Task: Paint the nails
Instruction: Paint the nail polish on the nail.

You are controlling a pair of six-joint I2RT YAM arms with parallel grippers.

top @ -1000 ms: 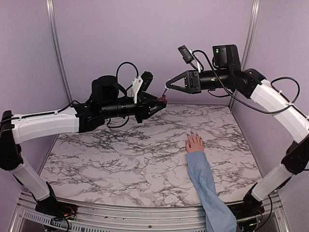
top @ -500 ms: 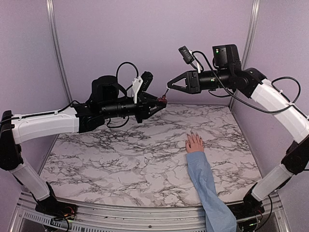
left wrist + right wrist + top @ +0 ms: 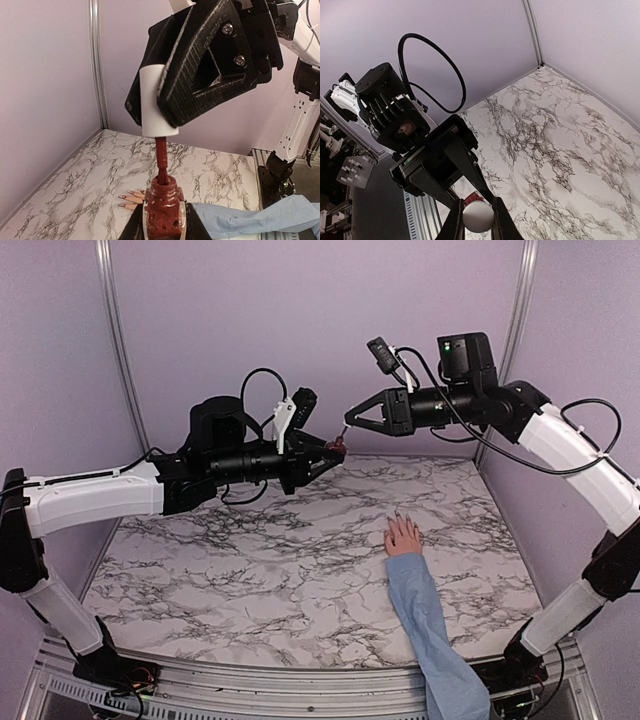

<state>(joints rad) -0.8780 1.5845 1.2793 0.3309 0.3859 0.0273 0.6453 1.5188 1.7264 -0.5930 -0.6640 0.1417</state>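
Observation:
A small pinkish hand [image 3: 403,536] in a light-blue sleeve [image 3: 430,630] lies flat on the marble table, right of centre. Its nails [image 3: 396,515] point toward the back wall, and in the left wrist view the nails [image 3: 122,197] look long and red-tipped. High above the back of the table, my left gripper [image 3: 335,450] is shut on a dark red polish bottle [image 3: 164,207]. My right gripper [image 3: 347,420] is shut on the white cap [image 3: 157,105] just above it. The cap's red-coated brush stem [image 3: 161,157] dips into the bottle's neck. From the right wrist, the cap [image 3: 478,216] sits between my fingers.
The marble tabletop [image 3: 250,560] is enclosed by lilac walls with metal posts [image 3: 113,330] at the back corners. The sleeved forearm runs from the hand to the table's near right edge. Both arms hang well above the surface.
The right gripper with the cap has shifted only slightly over the bottle. The left arm, the bottle and the hand have stayed where they were.

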